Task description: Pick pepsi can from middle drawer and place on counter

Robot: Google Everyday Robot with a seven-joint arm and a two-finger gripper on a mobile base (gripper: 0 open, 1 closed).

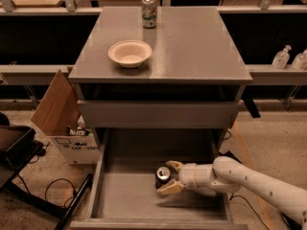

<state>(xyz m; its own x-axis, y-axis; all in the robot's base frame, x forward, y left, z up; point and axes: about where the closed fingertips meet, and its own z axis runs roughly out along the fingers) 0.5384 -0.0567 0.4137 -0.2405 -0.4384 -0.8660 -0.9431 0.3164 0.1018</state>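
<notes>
The pepsi can [162, 174] stands upright on the floor of the pulled-out middle drawer [124, 198], near its centre. My gripper [167, 177] reaches in from the right on a white arm. Its jaws are open, with one tan finger [174, 166] behind the can and the other [165, 189] in front of it, so they straddle the can's right side. I cannot tell whether they touch it. The counter [192, 42] is the grey top of the cabinet above.
A white bowl [129, 53] and a green-and-white can [149, 11] sit on the counter. A closed drawer front [158, 114] overhangs the open drawer. A cardboard box [60, 119] stands left of the cabinet. Bottles [282, 56] stand on a shelf at the right.
</notes>
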